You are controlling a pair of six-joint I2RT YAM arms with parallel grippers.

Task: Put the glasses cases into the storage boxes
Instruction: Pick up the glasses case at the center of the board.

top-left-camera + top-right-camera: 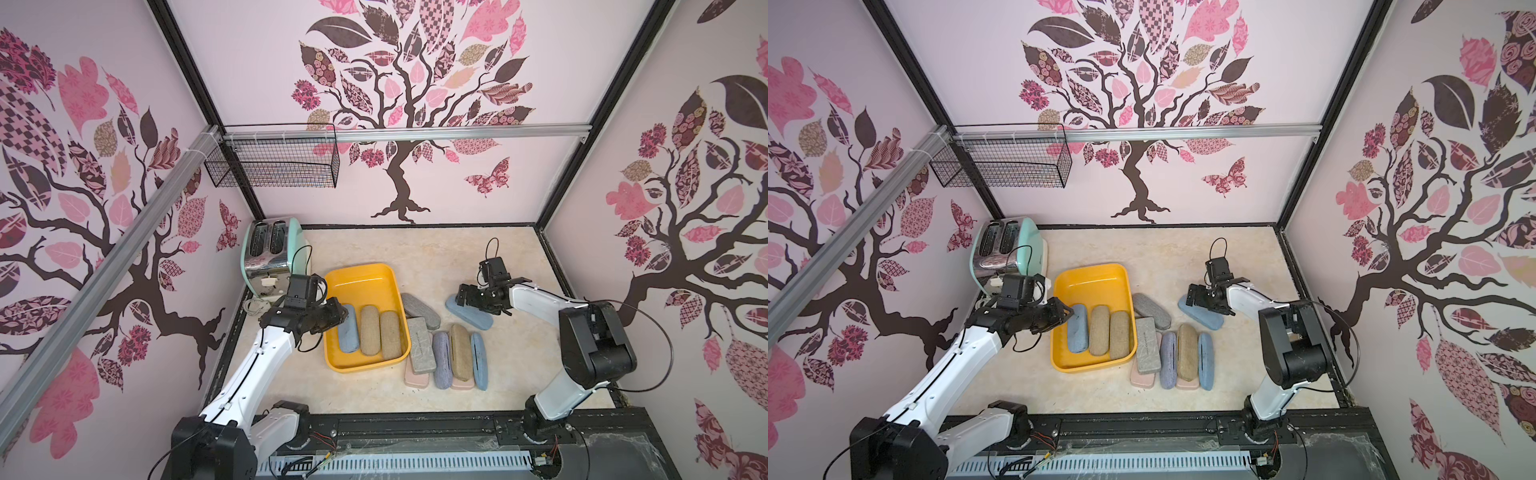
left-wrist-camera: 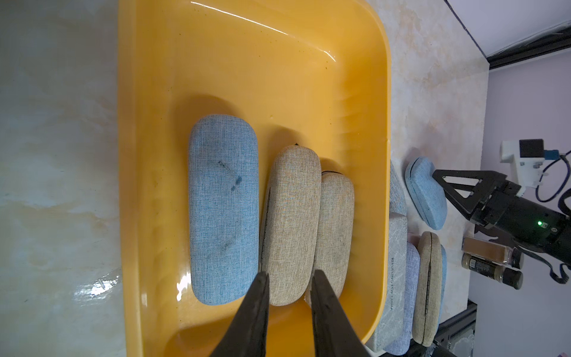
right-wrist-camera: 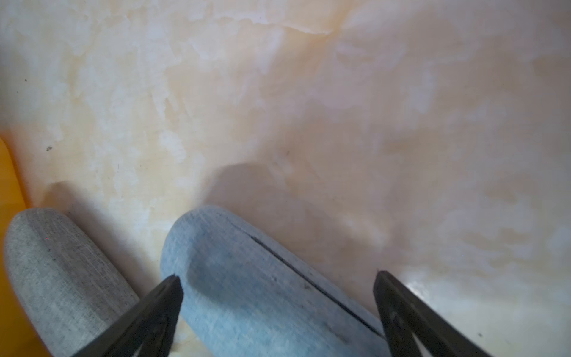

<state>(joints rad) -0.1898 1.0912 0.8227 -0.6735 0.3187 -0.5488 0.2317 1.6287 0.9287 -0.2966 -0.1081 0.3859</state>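
Observation:
The yellow storage box [image 1: 365,269] [image 2: 129,185] holds a blue glasses case [image 1: 348,330] [image 2: 223,210] and two tan cases [image 1: 370,330] [image 2: 293,222] side by side. My left gripper [image 1: 340,312] [image 2: 289,276] hovers above the box's left side, fingers only slightly apart, with nothing between them. My right gripper [image 1: 459,296] [image 3: 278,278] is open wide and straddles a blue case [image 1: 482,322] [image 3: 247,278] lying on the table; neither finger presses it. Grey [image 1: 420,305], grey rectangular [image 1: 420,345], lavender [image 1: 441,359], tan [image 1: 460,351], blue [image 1: 478,359] and pink [image 1: 415,380] cases lie right of the box.
A mint toaster [image 1: 270,257] with its cord stands at the back left, close behind my left arm. A black wire basket [image 1: 274,162] hangs on the rail above. Two spice jars [image 2: 491,256] stand by the right wall. Patterned walls close in three sides.

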